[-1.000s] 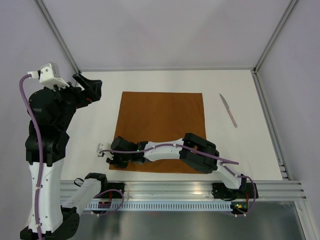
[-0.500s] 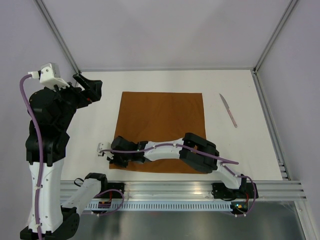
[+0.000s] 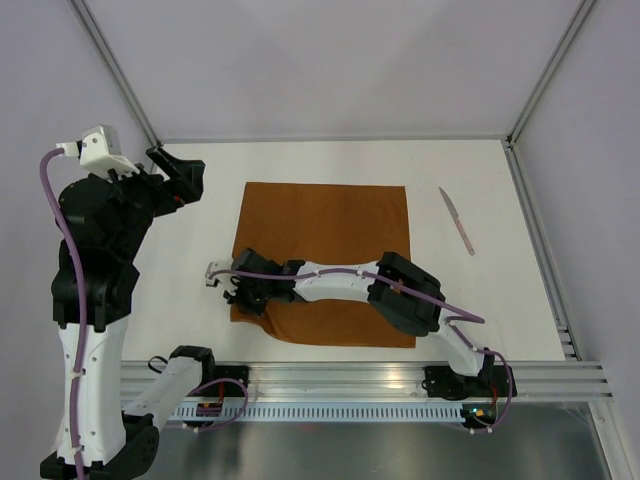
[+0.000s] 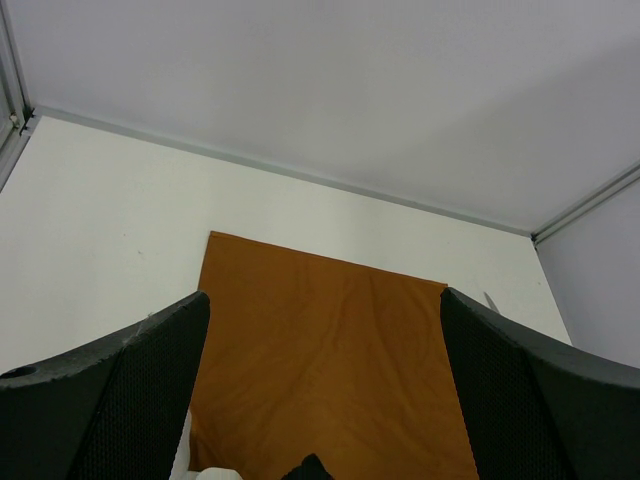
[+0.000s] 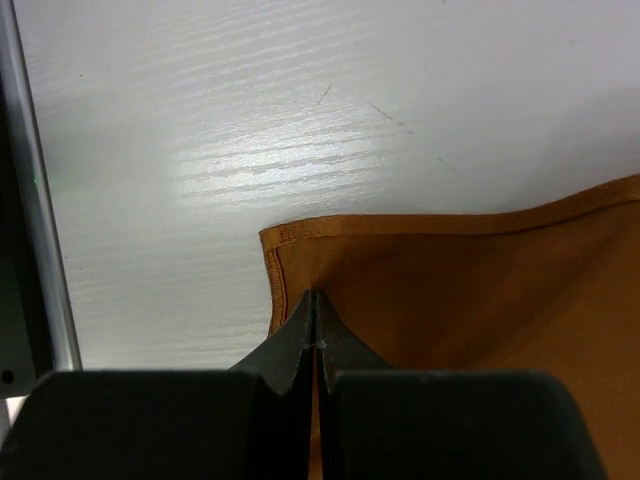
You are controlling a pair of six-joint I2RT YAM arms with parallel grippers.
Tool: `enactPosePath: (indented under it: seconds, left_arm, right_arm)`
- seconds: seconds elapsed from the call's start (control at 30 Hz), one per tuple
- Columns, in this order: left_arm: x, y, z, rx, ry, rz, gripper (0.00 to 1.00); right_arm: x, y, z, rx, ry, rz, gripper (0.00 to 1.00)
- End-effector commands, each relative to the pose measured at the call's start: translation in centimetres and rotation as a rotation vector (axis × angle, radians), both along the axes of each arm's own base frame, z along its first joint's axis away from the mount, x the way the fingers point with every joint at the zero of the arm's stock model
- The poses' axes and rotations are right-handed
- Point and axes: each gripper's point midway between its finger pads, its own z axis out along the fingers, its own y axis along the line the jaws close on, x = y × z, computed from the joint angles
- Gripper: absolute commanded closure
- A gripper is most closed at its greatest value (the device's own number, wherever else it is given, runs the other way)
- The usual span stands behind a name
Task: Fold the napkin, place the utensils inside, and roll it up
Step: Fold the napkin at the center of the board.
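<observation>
The orange-brown napkin (image 3: 330, 235) lies flat in the middle of the white table, its near-left corner lifted and drawn inward. My right gripper (image 3: 243, 293) is shut on that corner; in the right wrist view the closed fingertips (image 5: 315, 300) pinch the hemmed cloth (image 5: 470, 290) just inside its corner. My left gripper (image 3: 180, 172) is open and empty, held high at the far left. In its wrist view the napkin (image 4: 330, 370) shows between the two wide-apart fingers (image 4: 150, 390). One silvery knife (image 3: 456, 220) lies on the table right of the napkin.
My right arm (image 3: 400, 295) stretches across the napkin's near part. A metal rail (image 3: 400, 375) runs along the table's near edge. Grey walls and frame posts (image 3: 120, 75) close in the back and sides.
My right gripper has moved away from the near edge, toward the far side, with the napkin's near-left corner in it. The corner is now lifted and folded inward. The left arm has not moved.
</observation>
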Motion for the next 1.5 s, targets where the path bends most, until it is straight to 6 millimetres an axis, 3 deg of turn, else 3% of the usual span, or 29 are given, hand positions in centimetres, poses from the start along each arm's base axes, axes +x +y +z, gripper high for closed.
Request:
enactPosePath:
  seconds: [0.0, 0.2, 0.43, 0.6, 0.9, 1.2, 1.47]
  left_arm:
    - [0.6, 0.2, 0.4, 0.006, -0.019, 0.01, 0.0]
    - [0.9, 0.2, 0.1, 0.01, -0.017, 0.011, 0.0]
    - [1.2, 0.0, -0.4, 0.011, -0.011, 0.003, 0.0]
    - [1.7, -0.2, -0.8, 0.008, -0.003, -0.006, 0.0]
    - [2.8, -1.3, -2.0, -0.017, 0.012, -0.056, 0.0]
    - [3.6, -1.9, -2.4, -0.025, 0.024, -0.083, 0.0]
    - [4.0, -2.1, -2.8, -0.024, 0.032, -0.092, 0.0]
  right_arm:
    - [0.5, 1.3, 7.4, 0.125, 0.005, -0.012, 1.0]
    - [3.0, 0.3, 10.2, 0.167, 0.064, -0.057, 1.0]
    - [8.1, -2.8, 11.7, 0.169, 0.054, -0.158, 1.0]
    - [11.3, -6.2, 11.3, 0.143, 0.032, -0.23, 1.0]
    - [17.3, -14.2, 9.8, 0.077, -0.044, -0.388, 0.99]
    - [21.1, -19.3, 9.6, 0.058, -0.095, -0.5, 0.99]
    - [23.6, -22.6, 10.6, 0.068, -0.137, -0.572, 1.0]
